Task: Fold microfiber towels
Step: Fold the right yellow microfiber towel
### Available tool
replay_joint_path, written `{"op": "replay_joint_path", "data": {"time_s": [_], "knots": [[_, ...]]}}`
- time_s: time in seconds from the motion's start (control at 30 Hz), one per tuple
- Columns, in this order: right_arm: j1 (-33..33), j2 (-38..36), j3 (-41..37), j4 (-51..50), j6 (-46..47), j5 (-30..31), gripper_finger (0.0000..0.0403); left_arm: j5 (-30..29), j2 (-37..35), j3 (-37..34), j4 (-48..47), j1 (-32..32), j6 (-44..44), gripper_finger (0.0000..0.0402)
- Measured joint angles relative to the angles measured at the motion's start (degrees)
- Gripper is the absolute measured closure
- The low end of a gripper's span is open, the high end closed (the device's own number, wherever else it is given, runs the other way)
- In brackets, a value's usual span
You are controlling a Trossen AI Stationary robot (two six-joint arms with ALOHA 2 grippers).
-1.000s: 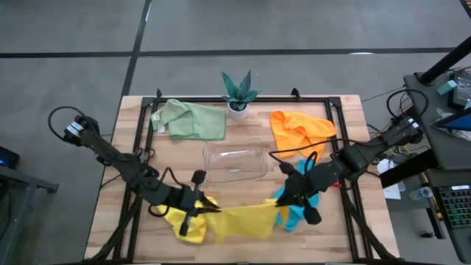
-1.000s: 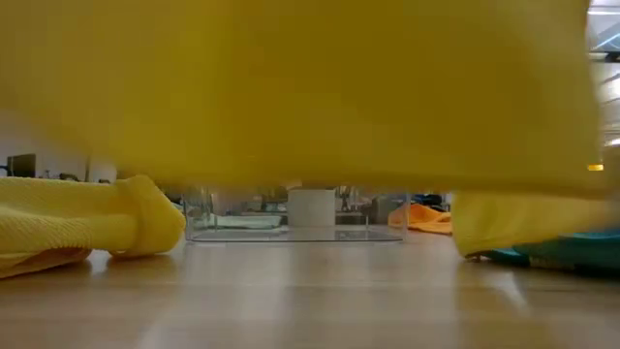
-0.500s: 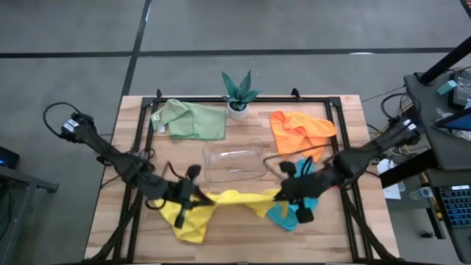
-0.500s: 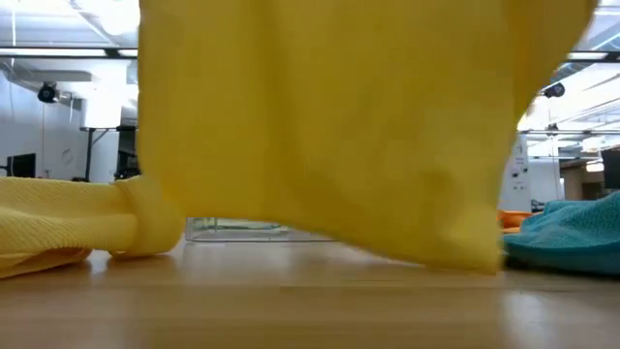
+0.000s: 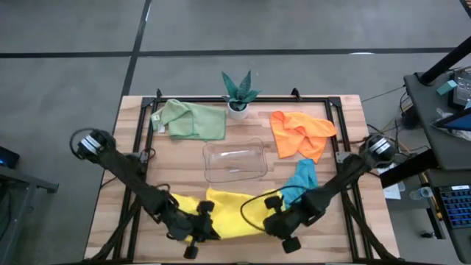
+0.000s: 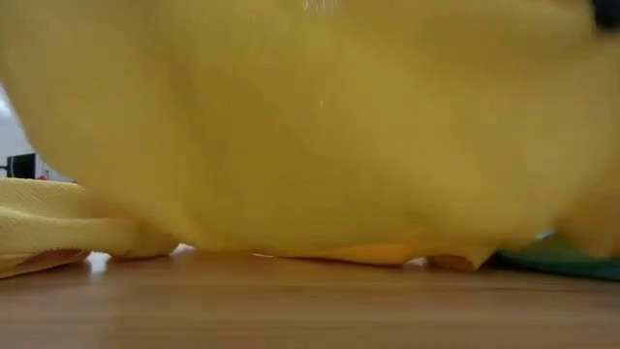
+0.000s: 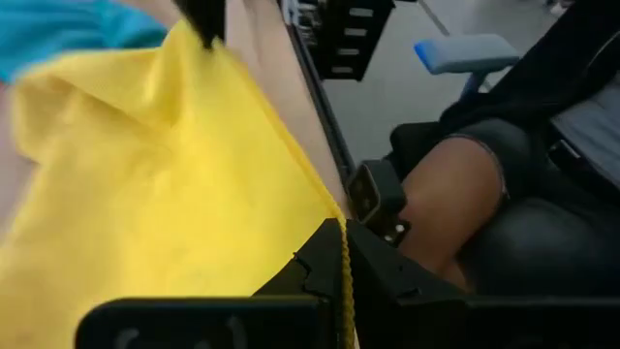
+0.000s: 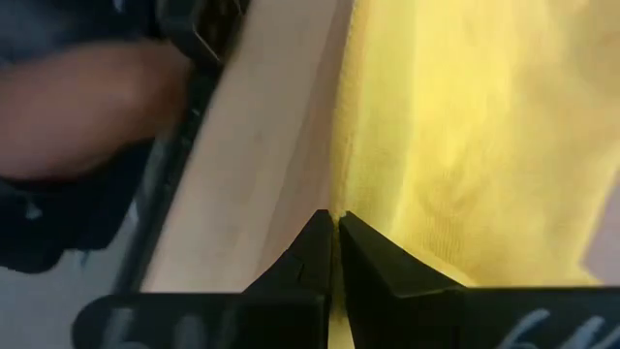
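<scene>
1. High view shows a soft yellow microfiber towel (image 5: pixel 232 213) spread near the front edge of the wooden slatted table (image 5: pixel 346 140), between the two grippers.
2. Left gripper (image 5: pixel 202 230) has its jaws pinched together on that towel's front left edge.
3. Right gripper (image 5: pixel 274 224) is likewise clamped on its front right edge.
4. A second yellow cloth (image 5: pixel 180 205) lies bunched beside it on the left; a teal-blue cloth (image 5: pixel 300 180) sits just to the right.
5. An orange cloth (image 5: pixel 300 131) and a pale green cloth (image 5: pixel 193 120) lie farther back, flanking a clear plastic tray (image 5: pixel 234 162) and a small green potted plant (image 5: pixel 238 92).
</scene>
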Motion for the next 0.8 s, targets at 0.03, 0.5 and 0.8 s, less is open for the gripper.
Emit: {"op": "replay_joint_path", "data": {"time_s": [0.03, 0.5, 0.8], "knots": [[0.0, 1.28, 0.0, 0.38, 0.0, -0.09, 0.0394, 1.07, 1.3, 0.02, 1.67, -0.01, -0.34, 0.0402], [-0.44, 7.49, 0.02, 4.26, -0.41, -8.76, 0.032, 5.81, 9.27, -0.2, 5.82, 0.0, -16.13, 0.0375], [-0.7, 2.02, -0.32, -1.47, -1.73, -6.23, 0.0212, 8.11, 4.5, -0.3, -1.91, 0.06, -19.3, 0.0277]]}}
